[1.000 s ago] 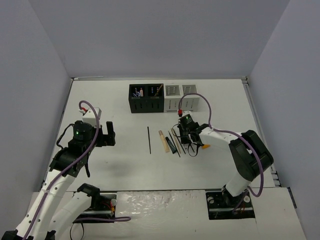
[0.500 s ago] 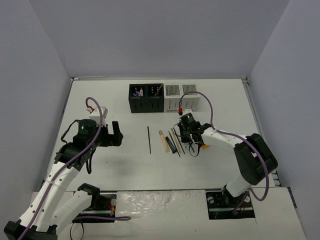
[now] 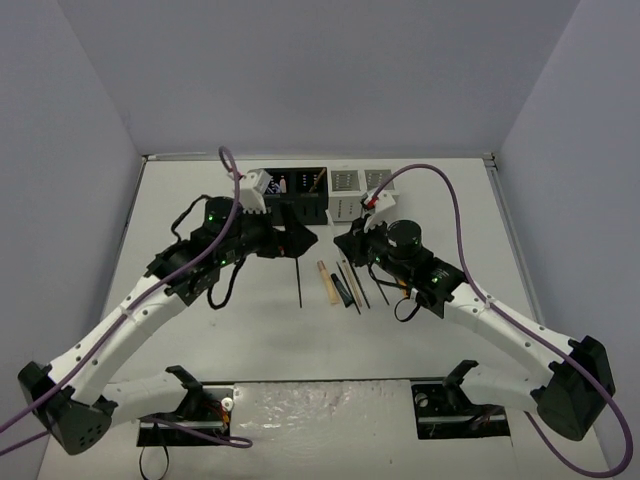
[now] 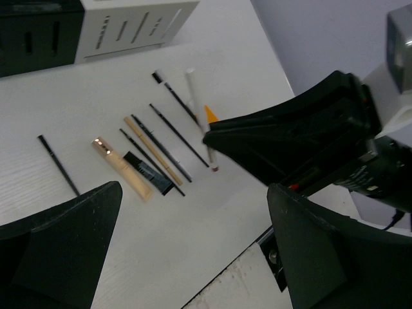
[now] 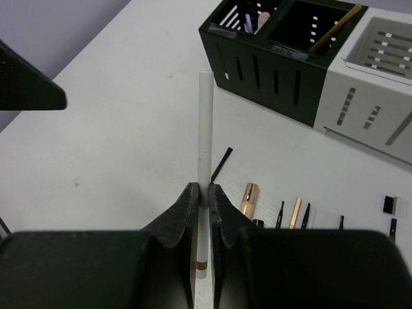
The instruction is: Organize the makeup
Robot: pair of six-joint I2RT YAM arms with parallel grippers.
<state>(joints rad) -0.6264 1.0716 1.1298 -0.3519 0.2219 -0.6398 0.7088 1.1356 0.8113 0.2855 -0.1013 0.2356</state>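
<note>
White pencil (image 5: pixel 205 129) pinched in right fingers (image 5: pixel 183 215); indistinct from above.

My left gripper (image 4: pixel 193 190) gapes wide, its black fingers (image 4: pixel 58 251) framing the white tabletop (image 4: pixel 225 38). Between them lie a thin black pencil (image 4: pixel 58 164), a tan gold-capped tube (image 4: pixel 122 168) and a tan wooden pencil (image 4: pixel 153 151). The black right gripper (image 4: pixel 215 138) meets a slim white pencil (image 4: pixel 195 96).

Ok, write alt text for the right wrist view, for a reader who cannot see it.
The right gripper pinches a slim white pencil over a white table. Beyond it stand a black organizer and a white organizer, with a row of makeup items lying in front of them.
</note>
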